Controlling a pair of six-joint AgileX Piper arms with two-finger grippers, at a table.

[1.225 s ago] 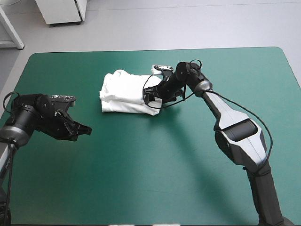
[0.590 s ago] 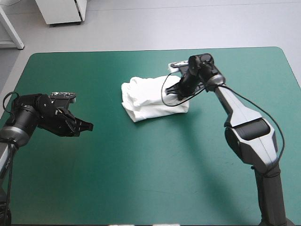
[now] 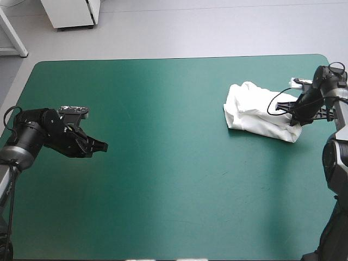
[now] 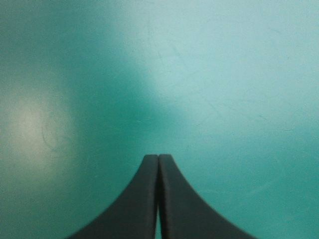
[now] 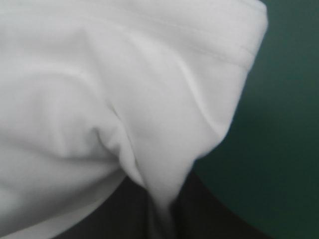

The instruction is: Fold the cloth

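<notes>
The white T-shirt [image 3: 252, 110] lies as a folded bundle on the teal-green cover, far over toward the table's right edge. My right gripper [image 3: 294, 117] is at the bundle's right end, shut on the T-shirt. In the right wrist view a pinched fold of the T-shirt [image 5: 124, 89] runs down between the black fingers of the right gripper [image 5: 162, 211] and hides most of them. My left gripper [image 3: 101, 145] is shut near the table's left edge, far from the bundle. In its own view the left gripper [image 4: 158, 159] holds nothing and hangs over bare cover.
The table's right edge [image 3: 342, 87] runs close behind the right gripper. Bare teal-green cover [image 3: 174, 179] stretches between the two arms and toward the front edge.
The right gripper shut on the bundle and dragged it from the table's middle to the right side. The left arm has stayed almost still.
</notes>
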